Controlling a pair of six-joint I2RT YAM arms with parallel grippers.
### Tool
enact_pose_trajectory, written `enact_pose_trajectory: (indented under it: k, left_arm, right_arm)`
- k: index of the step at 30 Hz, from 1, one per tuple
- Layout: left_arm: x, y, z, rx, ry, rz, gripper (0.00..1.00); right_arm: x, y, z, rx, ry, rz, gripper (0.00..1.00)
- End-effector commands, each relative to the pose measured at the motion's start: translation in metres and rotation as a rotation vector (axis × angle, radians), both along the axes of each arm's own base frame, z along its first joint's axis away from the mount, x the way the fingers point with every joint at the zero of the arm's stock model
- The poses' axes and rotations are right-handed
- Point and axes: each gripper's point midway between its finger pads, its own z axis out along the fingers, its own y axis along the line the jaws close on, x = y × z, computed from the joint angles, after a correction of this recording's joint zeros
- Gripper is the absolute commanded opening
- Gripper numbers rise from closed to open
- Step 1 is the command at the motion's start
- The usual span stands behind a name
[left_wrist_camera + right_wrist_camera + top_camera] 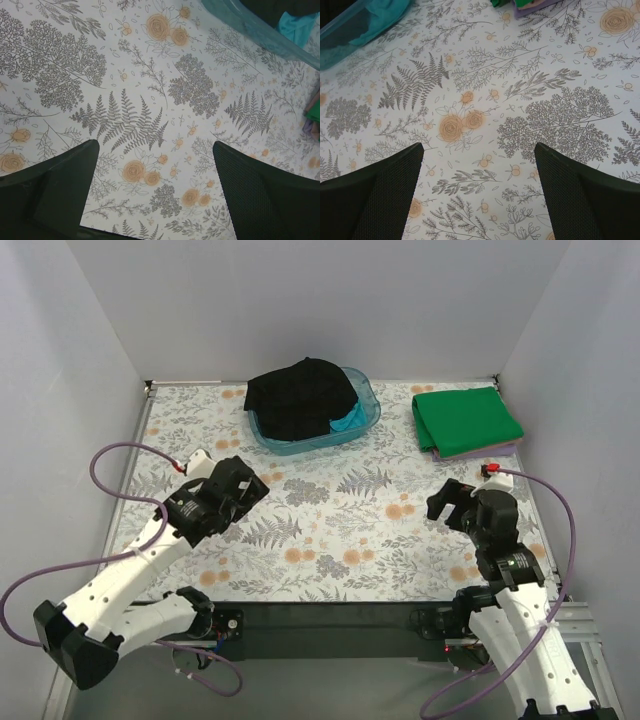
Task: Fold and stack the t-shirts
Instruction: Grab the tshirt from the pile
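Left tool and right tool, both spread and empty, hang well apart from the translucent blue plastic tub, which holds a crumpled black cloth t-shirt over a teal cloth t-shirt.

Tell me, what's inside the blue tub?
A black shirt is heaped over the tub, with a bit of teal shirt peeking out at its edge. Anything beneath them is covered.

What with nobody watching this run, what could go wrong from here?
The black shirt lies heaped in the blue tub over the teal shirt; lifting it could drag the teal one along or shift the tub. The folded green shirt sits close to the right wall, so stacking there might bump it.
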Motion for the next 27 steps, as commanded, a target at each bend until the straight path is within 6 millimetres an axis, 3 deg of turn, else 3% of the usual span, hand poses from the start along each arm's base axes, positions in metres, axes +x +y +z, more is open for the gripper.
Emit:
enact_pose_trajectory:
  k: [1, 6, 7, 8, 10, 11, 13, 14, 16, 17, 19, 20, 27]
  left_arm:
    - [0.020, -0.003, 0.018, 0.016, -0.054, 0.017, 0.98]
    - [0.060, -0.020, 0.027, 0.025, -0.070, -0.034, 0.98]
    - [0.073, -0.025, 0.020, 0.040, -0.056, -0.047, 0.98]
    - [0.091, -0.027, 0.024, 0.015, -0.089, -0.050, 0.98]
    - [0.120, -0.033, 0.009, 0.049, -0.072, -0.102, 0.98]
    - [0.145, -0.030, 0.013, 0.030, -0.112, -0.091, 0.98]
    - [0.170, -0.040, 0.011, 0.040, -0.124, -0.169, 0.98]
    - [0.201, -0.050, 0.011, 0.052, -0.158, -0.194, 0.98]
    - [0.231, -0.061, 0.008, 0.118, -0.192, -0.270, 0.98]
    - [0.257, -0.070, 0.003, 0.139, -0.203, -0.280, 0.98]
    - [0.284, -0.081, -0.003, 0.164, -0.211, -0.325, 0.98]
    - [0.309, -0.092, -0.010, 0.198, -0.222, -0.366, 0.98]
    - [0.392, -0.115, -0.047, 0.272, -0.238, -0.375, 0.98]
  right_arm:
    - [0.011, 0.001, 0.038, 0.014, -0.084, -0.006, 0.98]
    - [0.015, 0.000, 0.040, 0.073, -0.105, -0.054, 0.98]
    - [0.016, -0.003, 0.041, 0.069, -0.113, -0.073, 0.98]
    - [0.018, -0.004, 0.042, 0.063, -0.120, -0.075, 0.98]
    - [0.020, 0.002, 0.047, 0.057, -0.123, -0.033, 0.98]
    - [0.023, 0.005, 0.044, 0.046, -0.105, -0.015, 0.98]
    - [0.026, 0.010, 0.046, 0.045, -0.092, 0.016, 0.98]
    - [0.028, 0.011, 0.041, 0.038, -0.067, 0.022, 0.98]
    - [0.030, 0.013, 0.036, 0.035, -0.045, 0.035, 0.98]
    - [0.030, 0.014, 0.029, 0.029, -0.024, 0.043, 0.98]
    - [0.032, 0.014, 0.025, 0.019, -0.008, 0.047, 0.98]
    - [0.033, 0.014, 0.022, 0.018, 0.002, 0.046, 0.98]
    - [0.034, 0.008, 0.009, 0.000, 0.037, 0.012, 0.98]
